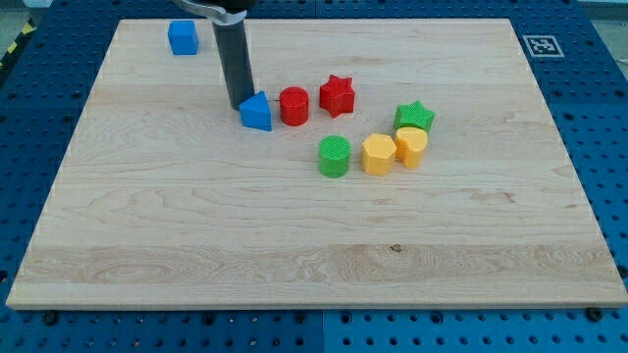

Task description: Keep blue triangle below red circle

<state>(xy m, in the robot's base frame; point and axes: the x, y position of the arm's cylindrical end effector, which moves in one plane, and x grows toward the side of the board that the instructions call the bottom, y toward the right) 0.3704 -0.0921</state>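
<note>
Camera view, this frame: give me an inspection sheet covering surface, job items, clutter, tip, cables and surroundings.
Surface: wooden board, flat, unmarked.
Job's things: blue triangle is just left of red circle, not below it.
Clutter: blue cube top left; red star; green star; green cylinder; yellow hexagon; yellow block.
Pincer: none; my tip sits against the blue triangle's left.
Cables: nothing seen.
Surroundings: blue perforated bench; tag marker.

We can't see the top of the rod [232,54], it's cut off by the view's top edge. The yellow block [412,145] partly hides the green star [415,116], so its lower points stay hidden.
</note>
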